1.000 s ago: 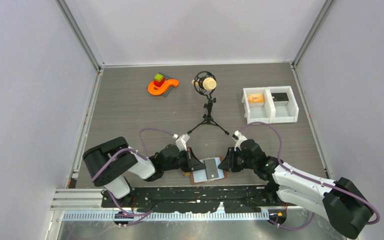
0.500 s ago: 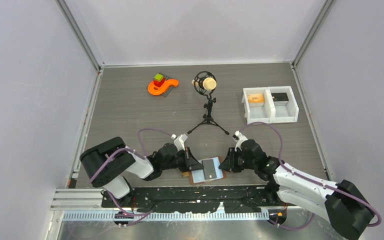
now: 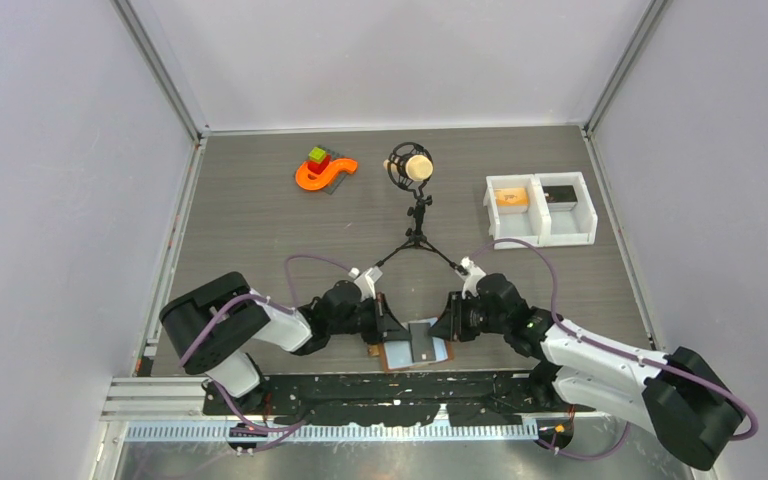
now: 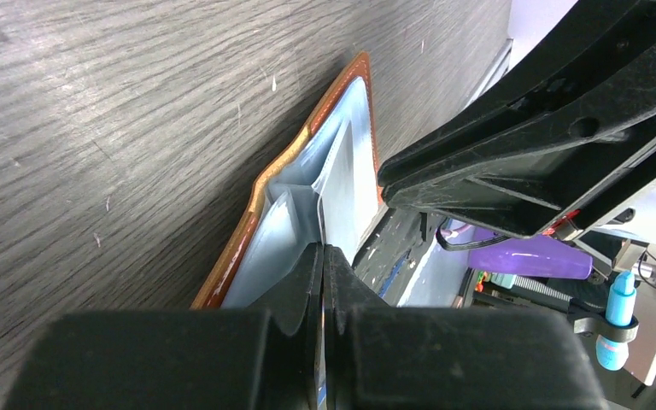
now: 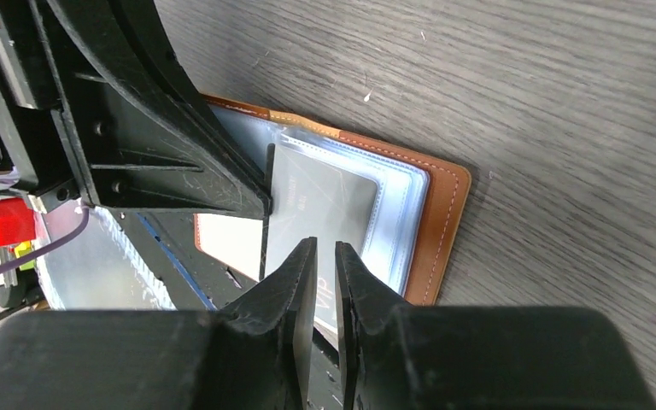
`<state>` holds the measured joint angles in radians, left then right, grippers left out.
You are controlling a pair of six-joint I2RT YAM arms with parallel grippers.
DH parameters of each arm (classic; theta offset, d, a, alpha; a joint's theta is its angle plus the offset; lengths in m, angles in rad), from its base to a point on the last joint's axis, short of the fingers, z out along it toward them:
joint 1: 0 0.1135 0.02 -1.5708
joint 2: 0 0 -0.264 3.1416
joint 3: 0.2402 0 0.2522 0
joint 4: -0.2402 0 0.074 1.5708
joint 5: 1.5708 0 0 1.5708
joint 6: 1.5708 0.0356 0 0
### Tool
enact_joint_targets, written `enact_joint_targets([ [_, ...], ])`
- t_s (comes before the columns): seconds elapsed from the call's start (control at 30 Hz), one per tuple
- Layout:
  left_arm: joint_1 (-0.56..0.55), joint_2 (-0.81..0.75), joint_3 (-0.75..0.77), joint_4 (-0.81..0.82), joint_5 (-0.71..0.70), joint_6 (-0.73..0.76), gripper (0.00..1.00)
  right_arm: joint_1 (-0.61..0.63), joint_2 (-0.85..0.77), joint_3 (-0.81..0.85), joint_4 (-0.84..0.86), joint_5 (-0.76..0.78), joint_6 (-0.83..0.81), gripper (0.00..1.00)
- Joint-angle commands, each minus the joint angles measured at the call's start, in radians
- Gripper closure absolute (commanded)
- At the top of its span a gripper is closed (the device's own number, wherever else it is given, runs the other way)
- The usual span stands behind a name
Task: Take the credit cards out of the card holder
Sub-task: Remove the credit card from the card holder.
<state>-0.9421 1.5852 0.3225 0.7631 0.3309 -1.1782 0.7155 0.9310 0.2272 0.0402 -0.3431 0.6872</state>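
A robot lab cell: bare pale walls (image 3: 390, 60), aluminium framing (image 3: 161, 70), grey table (image 3: 260, 220).

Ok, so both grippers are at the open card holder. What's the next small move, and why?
Probably the right gripper should draw the grey card out of the card holder. Its fingers are still slightly open at the card's near edge, and the left gripper is pinched on the holder's inner leaf, steadying it.
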Motion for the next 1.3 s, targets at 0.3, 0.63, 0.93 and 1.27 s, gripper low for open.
enact_joint_targets([
  [0.3,0.006,-0.067,0.029,-0.143,0.028,0.043,1.0,0.01,0.13,0.009,0.006,0.172,0.011,0.86],
  [0.63,0.018,-0.177,0.042,-0.335,-0.005,0.111,1.0,0.01,0.093,-0.008,-0.017,0.206,-0.002,0.85],
  [0.93,0.019,-0.129,0.095,-0.275,0.069,0.103,1.0,0.024,-0.015,0.057,-0.001,0.055,-0.044,0.71],
  [1.27,0.017,-0.102,0.093,-0.241,0.068,0.104,0.98,0.033,0.033,-0.009,0.089,0.022,0.01,0.72],
])
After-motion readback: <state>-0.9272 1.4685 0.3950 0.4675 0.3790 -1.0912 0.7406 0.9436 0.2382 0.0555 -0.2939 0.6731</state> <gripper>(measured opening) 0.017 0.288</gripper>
